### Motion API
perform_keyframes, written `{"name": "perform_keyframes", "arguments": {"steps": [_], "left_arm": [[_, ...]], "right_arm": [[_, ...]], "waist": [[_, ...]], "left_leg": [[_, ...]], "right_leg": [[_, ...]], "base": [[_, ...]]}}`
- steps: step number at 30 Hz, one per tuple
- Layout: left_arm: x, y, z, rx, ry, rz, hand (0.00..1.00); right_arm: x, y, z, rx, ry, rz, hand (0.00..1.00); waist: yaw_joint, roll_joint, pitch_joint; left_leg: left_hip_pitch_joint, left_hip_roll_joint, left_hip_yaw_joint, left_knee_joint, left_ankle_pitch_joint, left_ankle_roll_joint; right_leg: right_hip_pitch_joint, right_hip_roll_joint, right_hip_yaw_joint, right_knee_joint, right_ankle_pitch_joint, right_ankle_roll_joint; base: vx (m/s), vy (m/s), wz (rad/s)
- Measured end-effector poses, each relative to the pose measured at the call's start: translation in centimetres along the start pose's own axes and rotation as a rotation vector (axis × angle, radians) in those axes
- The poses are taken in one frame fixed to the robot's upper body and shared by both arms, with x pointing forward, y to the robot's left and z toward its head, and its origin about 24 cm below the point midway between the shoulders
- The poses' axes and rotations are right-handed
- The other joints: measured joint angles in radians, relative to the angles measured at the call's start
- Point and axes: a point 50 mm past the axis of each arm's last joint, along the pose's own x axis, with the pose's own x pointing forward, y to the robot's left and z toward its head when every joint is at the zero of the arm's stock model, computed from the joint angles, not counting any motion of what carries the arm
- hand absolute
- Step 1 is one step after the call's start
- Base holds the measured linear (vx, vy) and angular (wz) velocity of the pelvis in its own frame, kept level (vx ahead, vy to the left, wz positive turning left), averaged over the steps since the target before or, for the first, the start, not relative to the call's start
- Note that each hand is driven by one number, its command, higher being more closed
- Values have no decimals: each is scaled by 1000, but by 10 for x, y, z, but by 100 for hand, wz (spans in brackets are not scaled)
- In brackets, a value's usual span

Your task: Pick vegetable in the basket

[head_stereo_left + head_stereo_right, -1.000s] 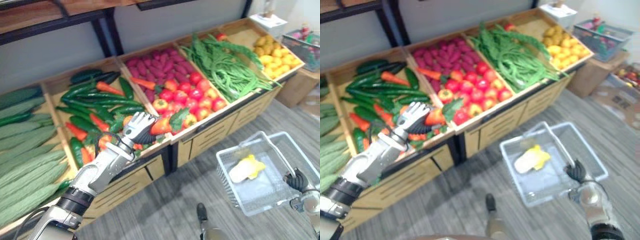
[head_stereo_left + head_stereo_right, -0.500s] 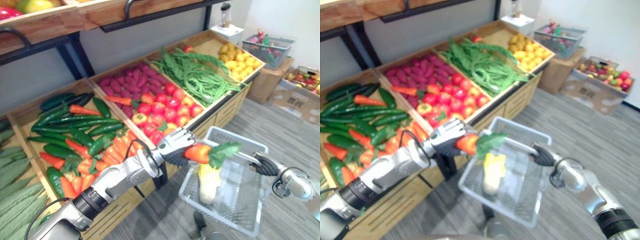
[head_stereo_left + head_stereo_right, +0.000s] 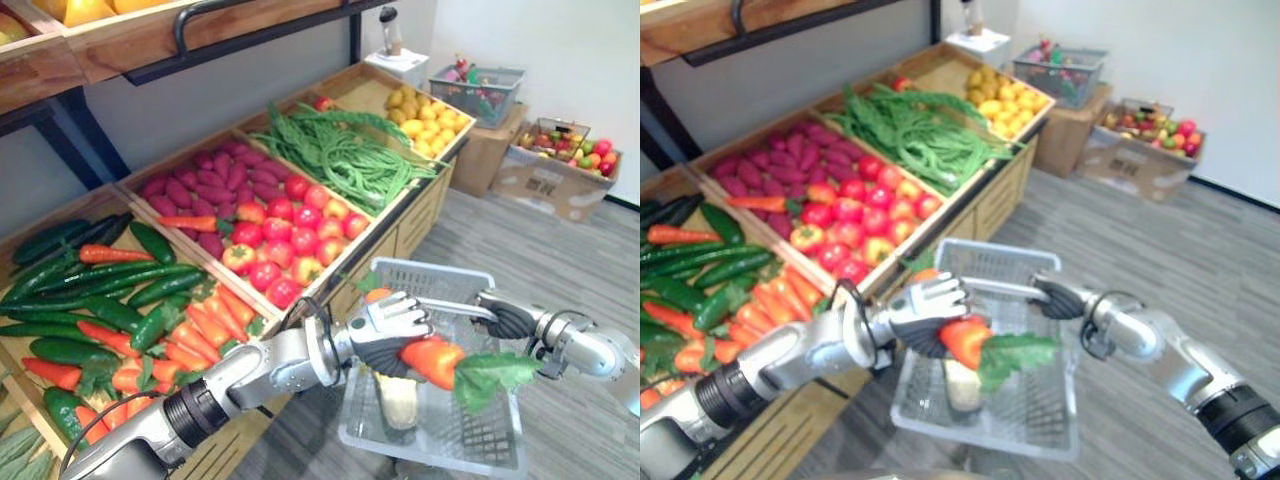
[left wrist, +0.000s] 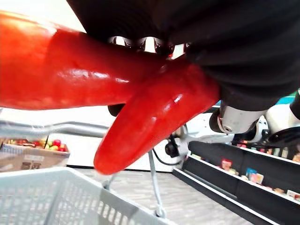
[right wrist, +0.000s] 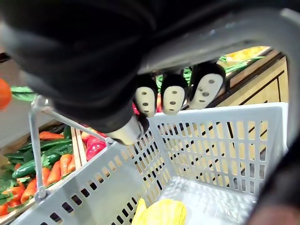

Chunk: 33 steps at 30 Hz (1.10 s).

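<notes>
We see the left hand [image 3: 385, 325] reaching out over the grey mesh basket [image 3: 470, 440], its fingers laid across the top of a red-orange vegetable [image 3: 432, 360] and the thumb tucked beneath, so the hand is closed in a firm pinch on it. The left wrist view shows the glossy red body [image 4: 140, 126] pressed against the dark palm. The vegetable's green leafy top [image 3: 495, 375] trails away from the hand toward 4 o'clock. The vegetable hangs in the air above the basket's open mouth, not touching its floor. Down inside the basket lies a pale yellow-white vegetable [image 3: 398, 400], directly at 6 o'clock of the left hand. The right hand [image 3: 505, 317] comes in from 3 o'clock and carries the basket, its fingers [image 5: 173, 96] curled tight round the handle [image 3: 455, 308] that arches over the basket. Behind, from 9 to 12 o'clock, a wooden display stand [image 3: 395, 225] holds sloping crates: carrots [image 3: 200, 335] and cucumbers [image 3: 90, 300] nearest the left arm, then tomatoes [image 3: 285, 230] with purple tubers [image 3: 195, 190] beyond them, and green beans [image 3: 345, 160] farther toward 1 o'clock.
</notes>
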Motion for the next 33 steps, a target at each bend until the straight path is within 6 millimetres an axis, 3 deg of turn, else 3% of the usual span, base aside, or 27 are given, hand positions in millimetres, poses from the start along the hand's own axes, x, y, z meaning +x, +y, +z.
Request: {"name": "perform_keyframes", "arguments": {"steps": [5, 17, 26, 33], "left_arm": [[9, -4, 8, -33, -35, 16, 100], [25, -29, 27, -133, -110, -39, 100], [38, -67, 0, -223, 61, -99, 100], [41, -81, -21, -215, 195, -122, 100]], "right_arm": [[7, -7, 14, -17, -66, -14, 100], [13, -21, 23, -54, -112, -51, 100], [20, -18, 33, -18, -160, -74, 100], [25, -20, 38, 14, -187, -89, 100]], "waist": [[-5, 2, -2], [-10, 9, -6], [-15, 9, -30], [-18, 6, -32]], "left_leg": [[13, -10, 15, -10, 3, -5], [13, -18, 21, -12, 4, -5], [3, -18, 14, -11, 4, -4], [15, -18, 34, -11, 4, -5]], "right_leg": [[0, 3, 13, 4, 0, 0], [-13, 2, 20, 13, 0, 0], [-18, -2, 13, 13, 0, 0], [-19, 9, 30, 15, 0, 0]], "base": [[-33, -33, -8], [-18, -30, -2], [-26, -32, 2], [-2, -4, -6]]}}
